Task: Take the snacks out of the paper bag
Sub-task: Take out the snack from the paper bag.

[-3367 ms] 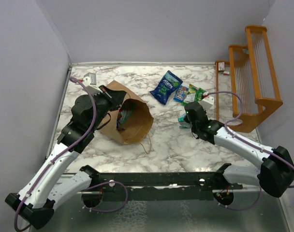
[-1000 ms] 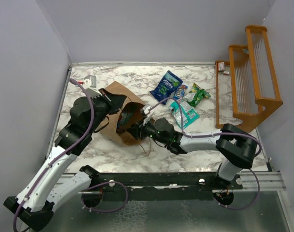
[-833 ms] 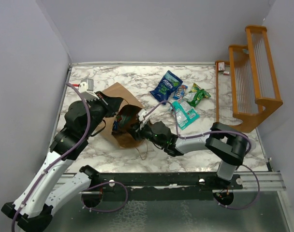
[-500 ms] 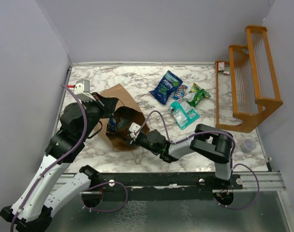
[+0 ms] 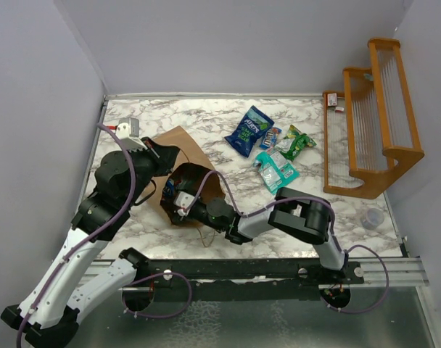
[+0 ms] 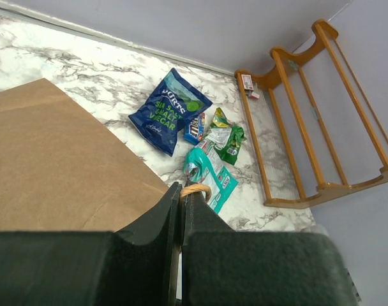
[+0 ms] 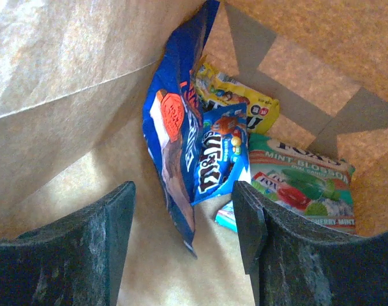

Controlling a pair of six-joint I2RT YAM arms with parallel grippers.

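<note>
The brown paper bag (image 5: 178, 143) lies on its side with its mouth toward the arms. My left gripper (image 5: 161, 154) is shut on the bag's twisted paper handle (image 6: 196, 189), holding the mouth up. My right gripper (image 5: 175, 206) reaches into the mouth, and in the right wrist view it (image 7: 184, 217) stands open, holding nothing. Just ahead of it inside the bag lie snacks: a tall blue packet (image 7: 175, 137), a blue candy packet (image 7: 223, 153), a yellow one (image 7: 235, 95) and a green mint packet (image 7: 299, 182). Outside lie a dark blue packet (image 5: 249, 130), a small blue one (image 5: 271, 139), a green one (image 5: 297, 141) and a teal one (image 5: 276, 170).
An orange wooden rack (image 5: 373, 116) stands along the right edge of the marble table (image 5: 278, 109). A small clear cup (image 5: 371, 219) sits near the front right. Purple-grey walls close in the left, back and right.
My right arm has swung left from the loose packets and pushed into the bag's mouth, its jaws widening. The left gripper has kept its hold on the handle and shifted slightly.
</note>
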